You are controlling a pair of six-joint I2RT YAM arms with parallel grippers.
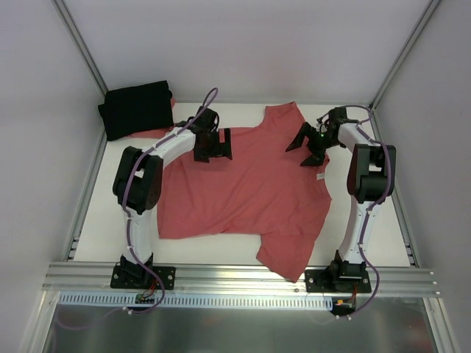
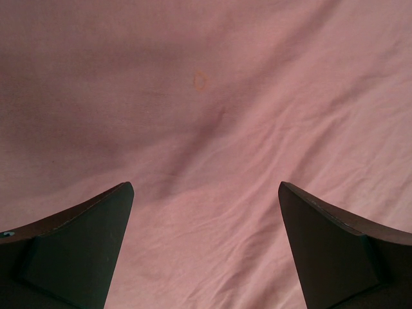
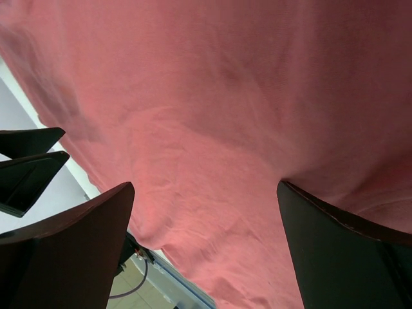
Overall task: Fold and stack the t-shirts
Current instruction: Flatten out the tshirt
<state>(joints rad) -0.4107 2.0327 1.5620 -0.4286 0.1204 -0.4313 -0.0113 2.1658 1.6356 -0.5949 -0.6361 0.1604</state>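
Two tools, left tool [image 1: 213,149] and right tool [image 1: 306,148], gape wide, empty, above the coral-red t-shirt [image 1: 243,195].

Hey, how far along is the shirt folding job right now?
Done: the black t-shirt sits folded at the far left corner of the table. In hand: both sets of jaws stand open over the coral-red t-shirt, gripping nothing yet. Left: that shirt lies spread out and wrinkled, not folded at all, so it needs folding and then stacking with the black one.
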